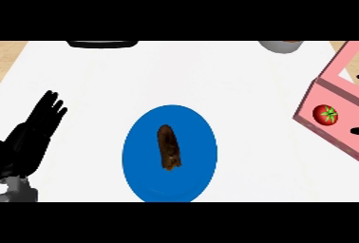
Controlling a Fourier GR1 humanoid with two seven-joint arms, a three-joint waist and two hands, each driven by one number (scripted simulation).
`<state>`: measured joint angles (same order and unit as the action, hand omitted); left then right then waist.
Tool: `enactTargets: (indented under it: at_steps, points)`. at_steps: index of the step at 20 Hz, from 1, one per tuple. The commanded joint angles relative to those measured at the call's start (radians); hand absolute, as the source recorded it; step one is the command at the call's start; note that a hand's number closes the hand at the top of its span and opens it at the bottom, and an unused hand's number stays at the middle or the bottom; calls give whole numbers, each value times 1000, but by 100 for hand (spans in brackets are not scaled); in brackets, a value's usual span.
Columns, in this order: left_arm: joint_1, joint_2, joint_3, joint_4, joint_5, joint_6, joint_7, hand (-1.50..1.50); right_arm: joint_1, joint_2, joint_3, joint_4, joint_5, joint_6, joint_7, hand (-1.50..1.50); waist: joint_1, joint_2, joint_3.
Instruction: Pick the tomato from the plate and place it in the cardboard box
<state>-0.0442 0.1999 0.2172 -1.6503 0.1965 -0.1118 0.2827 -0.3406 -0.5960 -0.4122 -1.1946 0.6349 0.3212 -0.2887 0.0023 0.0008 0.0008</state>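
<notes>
A red tomato [325, 114] with a green stalk is pictured on the outside of the pink box [335, 97] at the right edge. The blue plate [144, 156] sits at the centre and carries only a dark brown oblong piece [168, 146]. My left hand [33, 134] rests open at the left, fingers pointing up, well apart from the plate. Of my right hand [356, 76], only small black bits show at the right edge over the box.
A dark flat object [102, 43] lies at the counter's far edge, left of centre. A grey round vessel [280, 46] stands at the far right. Wooden floor shows past the counter's left corner.
</notes>
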Motion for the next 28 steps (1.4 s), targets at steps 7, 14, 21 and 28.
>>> enactTargets:
  at_steps: [7,14,21,28]
  points:
    - [-9,14,21,37,11,-15,-12,0,-82,34,-316,78,-363,64,83,-150,-11,-2,0]
    - [25,7,6,-8,2,-23,-11,0,-91,-163,-423,352,-454,155,28,-150,6,2,0]
    - [-17,21,21,-2,29,-28,33,0,-75,-404,-428,637,-462,315,-178,-150,9,5,2]
    - [8,-30,-20,-33,0,-4,17,0,-116,-474,-352,809,-391,277,-333,-150,26,9,4]
